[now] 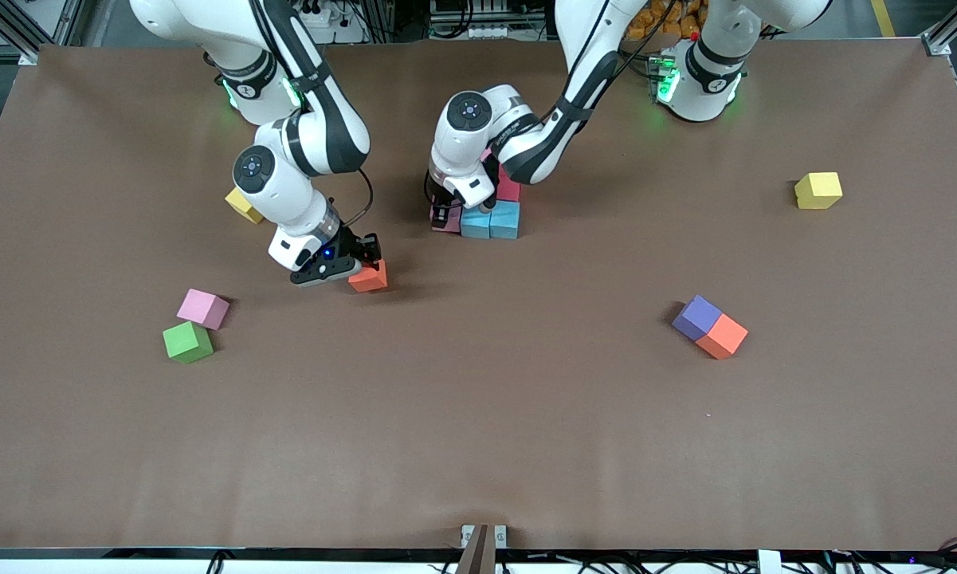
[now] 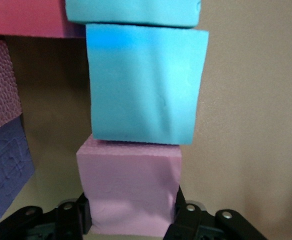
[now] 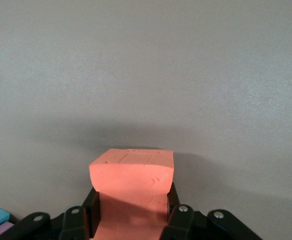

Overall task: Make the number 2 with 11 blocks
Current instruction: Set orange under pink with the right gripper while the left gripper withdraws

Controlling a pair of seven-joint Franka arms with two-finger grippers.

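Blocks (image 1: 490, 217) clustered mid brown table (image 1: 526, 446); loose cubes (image 1: 195, 323) scattered.

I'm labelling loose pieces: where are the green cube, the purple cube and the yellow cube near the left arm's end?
green cube (image 1: 187, 341), front view, top face
purple cube (image 1: 697, 316), front view, top face
yellow cube (image 1: 818, 190), front view, top face
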